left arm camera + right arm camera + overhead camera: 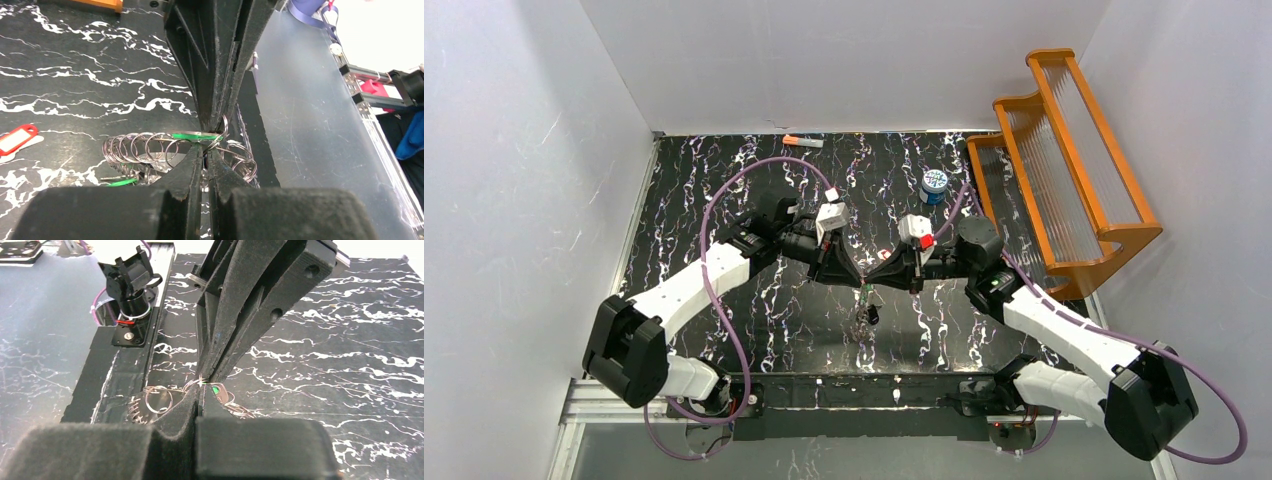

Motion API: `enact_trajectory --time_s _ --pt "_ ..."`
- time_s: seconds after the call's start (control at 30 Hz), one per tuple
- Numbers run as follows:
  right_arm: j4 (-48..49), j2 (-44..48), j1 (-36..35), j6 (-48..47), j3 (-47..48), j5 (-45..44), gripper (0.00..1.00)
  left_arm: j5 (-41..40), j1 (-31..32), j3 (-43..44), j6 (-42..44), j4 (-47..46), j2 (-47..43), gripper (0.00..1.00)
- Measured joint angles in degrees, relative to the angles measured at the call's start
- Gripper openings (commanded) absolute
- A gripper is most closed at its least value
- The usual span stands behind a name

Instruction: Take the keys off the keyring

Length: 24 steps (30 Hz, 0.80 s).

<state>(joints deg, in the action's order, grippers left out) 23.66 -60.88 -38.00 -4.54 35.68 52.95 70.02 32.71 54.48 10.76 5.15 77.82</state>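
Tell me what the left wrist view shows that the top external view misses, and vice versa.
Left wrist only: the separate loops of the chain of silver wire rings and the flat shape of a green plastic key. Top only: the blue-and-white round canister and orange-and-grey stick. Both: the left gripper and right gripper shut tip to tip on that chain.

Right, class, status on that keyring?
Left gripper, right gripper shut on silver wire keyring bunch. Green plastic key among rings. Red plastic key apart. Nothing blocking.
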Motion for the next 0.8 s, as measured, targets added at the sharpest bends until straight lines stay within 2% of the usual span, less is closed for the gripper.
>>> enact_trajectory --time_s 0.3,0.8 --pt "0.9 3.6 0.1 -2.0 -2.3 -4.4 0.01 -4.5 -2.1 -4.6 -17.3 -14.6 -2.2 0.00" --pt "1.4 1.9 -0.9 -5.5 -2.8 -7.5 0.01 -10.6 -3.4 -5.9 -28.4 -21.2 -2.2 0.00"
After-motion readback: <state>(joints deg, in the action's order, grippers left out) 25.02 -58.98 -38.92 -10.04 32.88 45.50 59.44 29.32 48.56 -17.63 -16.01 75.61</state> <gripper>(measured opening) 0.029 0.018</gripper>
